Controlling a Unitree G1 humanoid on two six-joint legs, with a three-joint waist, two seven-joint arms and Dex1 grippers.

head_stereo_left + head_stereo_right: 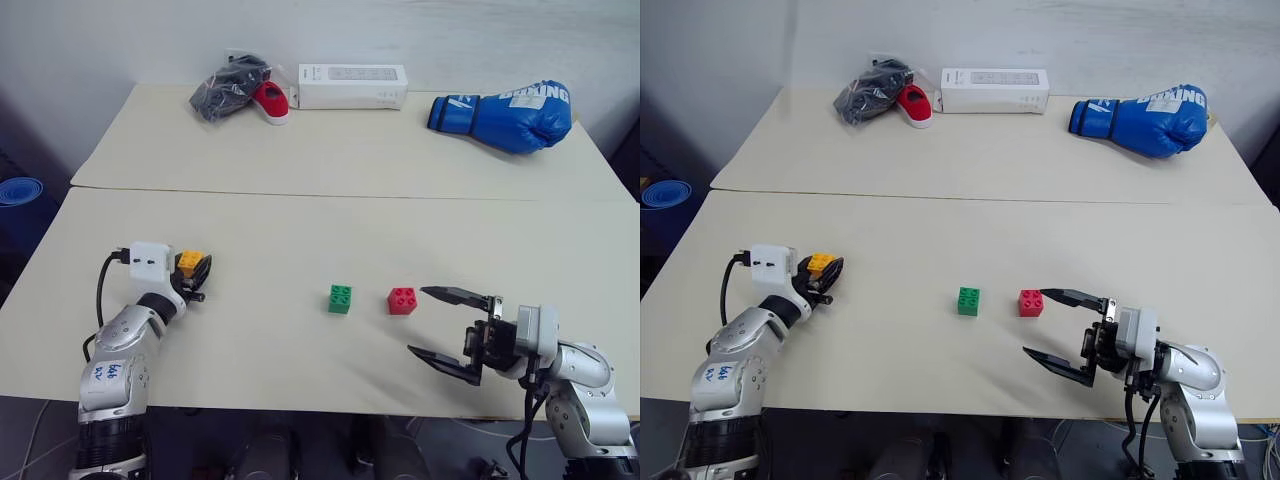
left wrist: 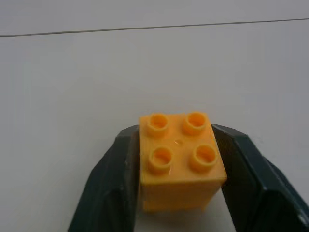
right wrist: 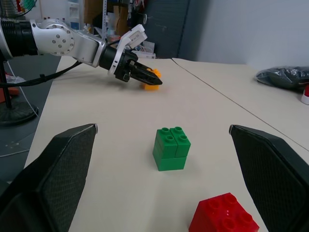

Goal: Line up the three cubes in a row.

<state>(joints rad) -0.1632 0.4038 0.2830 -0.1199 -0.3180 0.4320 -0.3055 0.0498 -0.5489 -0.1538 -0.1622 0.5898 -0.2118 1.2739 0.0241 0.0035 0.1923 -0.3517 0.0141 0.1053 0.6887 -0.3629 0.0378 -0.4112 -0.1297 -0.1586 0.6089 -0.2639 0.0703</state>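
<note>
Far side of the bench (image 1: 300,150) from both my end effectors: red shoe (image 1: 270,101) with a dark bag (image 1: 228,86), white box (image 1: 352,86), blue boxing glove (image 1: 505,116), all well apart from the cubes. Nothing between the cubes. My left end effector (image 1: 196,274) is clenched on the orange-yellow cube (image 2: 179,157), studs up. Right end effector (image 1: 445,325) is spread wide, red cube (image 1: 402,300) just beyond its fingertips, green cube (image 1: 340,298) next past that.

Three cubes (orange-yellow cube (image 1: 189,262), green cube (image 1: 340,299), red cube (image 1: 402,300)), one boxing glove (image 1: 505,116), one white box (image 1: 352,87).
</note>
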